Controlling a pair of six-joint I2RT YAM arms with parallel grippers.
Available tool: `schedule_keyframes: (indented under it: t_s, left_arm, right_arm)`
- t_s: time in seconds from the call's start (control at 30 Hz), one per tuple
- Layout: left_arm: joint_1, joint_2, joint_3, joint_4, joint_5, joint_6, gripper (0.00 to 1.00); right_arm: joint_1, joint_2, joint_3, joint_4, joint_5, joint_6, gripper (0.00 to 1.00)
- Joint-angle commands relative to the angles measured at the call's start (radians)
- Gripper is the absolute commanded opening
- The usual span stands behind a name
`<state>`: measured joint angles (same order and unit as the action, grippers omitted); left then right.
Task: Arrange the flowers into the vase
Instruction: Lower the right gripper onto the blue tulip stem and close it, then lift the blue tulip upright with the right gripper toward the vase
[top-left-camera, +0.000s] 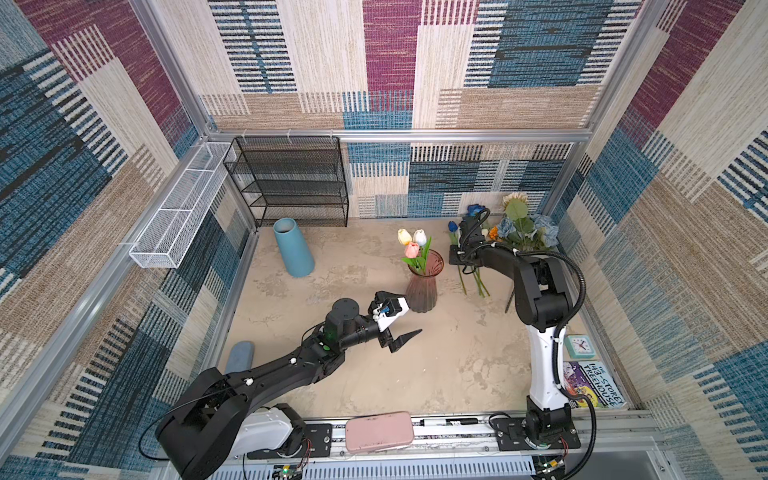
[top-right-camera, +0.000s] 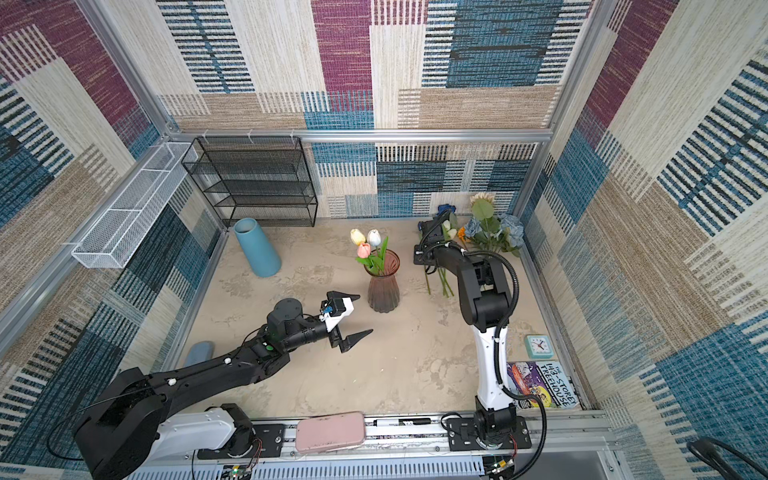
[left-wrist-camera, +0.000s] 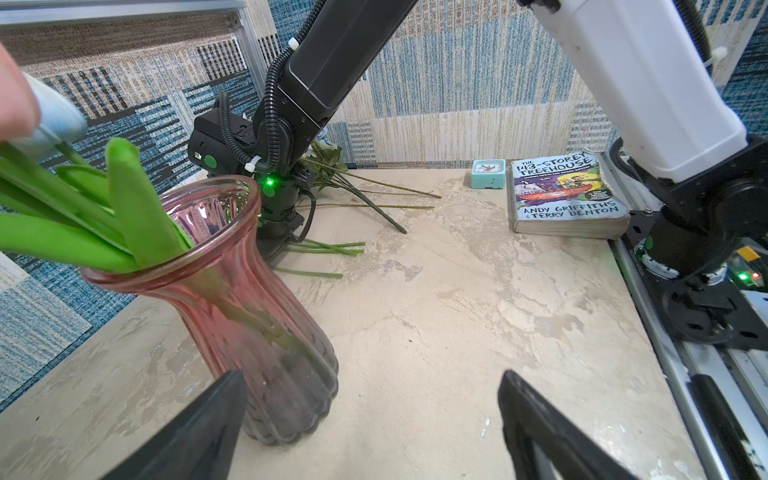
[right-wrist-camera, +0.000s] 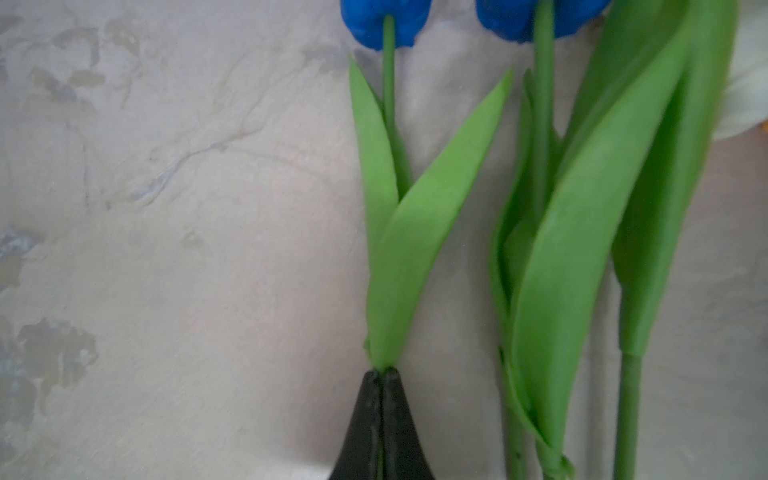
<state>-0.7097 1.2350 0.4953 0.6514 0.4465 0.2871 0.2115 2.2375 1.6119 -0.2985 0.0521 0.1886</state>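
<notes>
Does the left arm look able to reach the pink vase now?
Probably yes: the left gripper hangs open just short of the vase, nothing lies between them, and the right gripper grips a blue tulip farther back.

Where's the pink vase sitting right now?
In both top views the pink vase stands upright mid-table, just beyond the open left gripper, with the loose flowers lying to its right.

- Both top views: bright, even light from above, shadows on table (top-left-camera: 415, 374) v. weak; wide-angle lens bends frame posts (top-left-camera: 173, 70) at edges.
- Left wrist view: sharp in centre; tulip bloom (left-wrist-camera: 54, 120) at edge blurred, pale; soft shine on vase (left-wrist-camera: 249, 299) glass.
- Right wrist view: close-up, blue tulip (right-wrist-camera: 415, 232) soft, out of focus; light flat.
</notes>
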Motion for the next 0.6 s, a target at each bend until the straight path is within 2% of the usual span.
schedule_keyframes:
  t_s: [0.0,0.27,0.57]
  left_arm:
    - [0.0,-0.007,-0.006,0.042,-0.014,0.013,0.97]
    - [0.0,-0.033,-0.034,0.104,-0.028,-0.012,0.97]
    - [0.0,-0.06,-0.065,0.214,-0.042,-0.054,0.97]
  right_arm:
    - [0.01,-0.02,-0.045,0.003,-0.095,-0.017,0.0]
    - [0.01,-0.164,-0.164,0.133,-0.202,-0.022,0.0]
    - [0.007,-0.459,-0.389,0.378,-0.267,-0.033,0.0]
